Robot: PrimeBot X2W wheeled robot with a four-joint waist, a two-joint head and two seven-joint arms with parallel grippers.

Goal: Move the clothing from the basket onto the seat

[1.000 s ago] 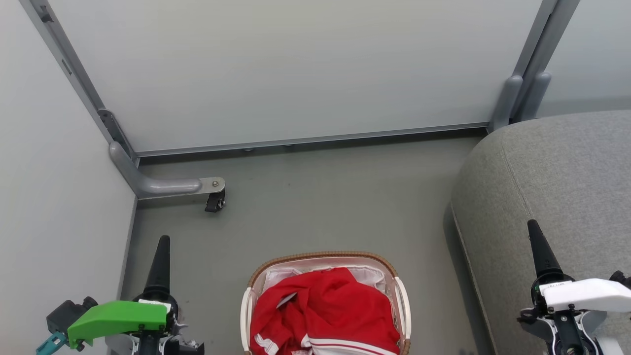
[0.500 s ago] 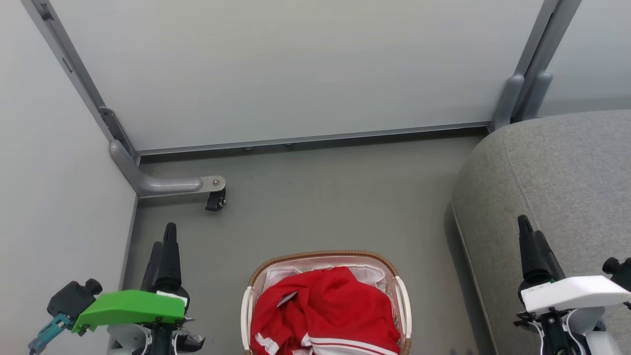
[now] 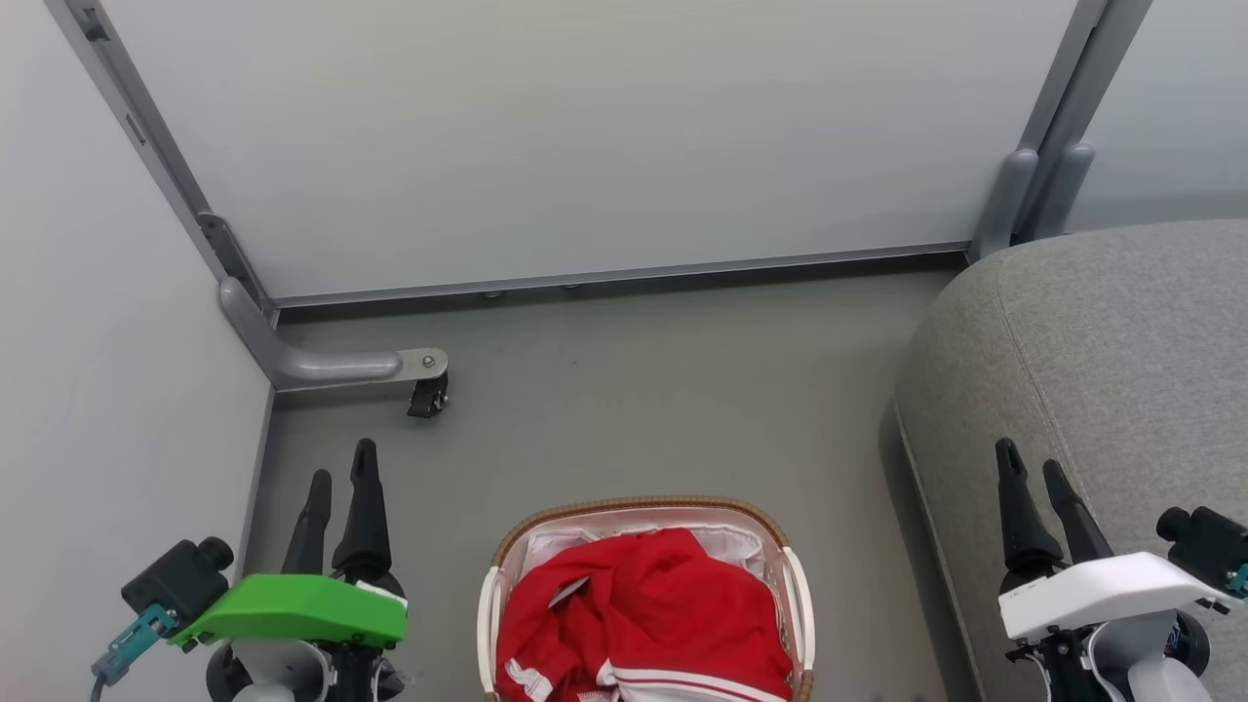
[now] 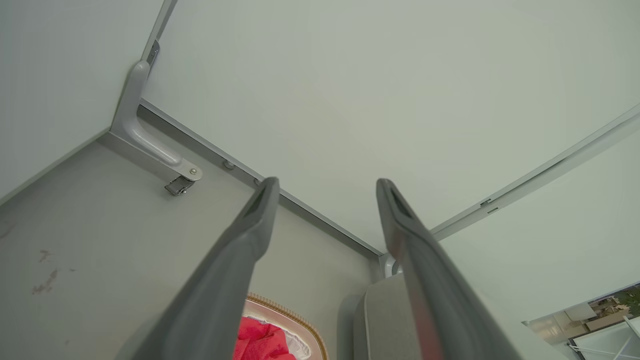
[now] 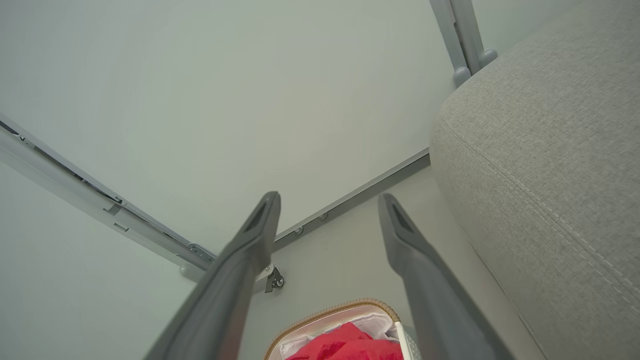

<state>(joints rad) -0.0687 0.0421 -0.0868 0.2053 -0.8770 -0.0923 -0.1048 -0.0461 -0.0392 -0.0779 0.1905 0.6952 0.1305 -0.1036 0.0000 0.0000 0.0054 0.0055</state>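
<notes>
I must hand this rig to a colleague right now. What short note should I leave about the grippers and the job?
Left gripper: open, holding nothing, left of the basket.
Right gripper: open, holding nothing, by the seat edge.
Clothing: piled in the basket, which stands on the floor left of the seat.
Done: nothing yet.
Left: grasp the clothing, lift it out, lay it on the seat.

Pale grey partition panels (image 3: 585, 136) close off the back and the left side (image 3: 97, 419), framed in grey metal posts (image 3: 1035, 185). A curved metal foot (image 3: 322, 368) carries a small black caster (image 3: 427, 398) on the dull grey-green floor (image 3: 634, 390). Faint reddish stains (image 4: 45, 280) mark the floor. The light is soft and even.
</notes>
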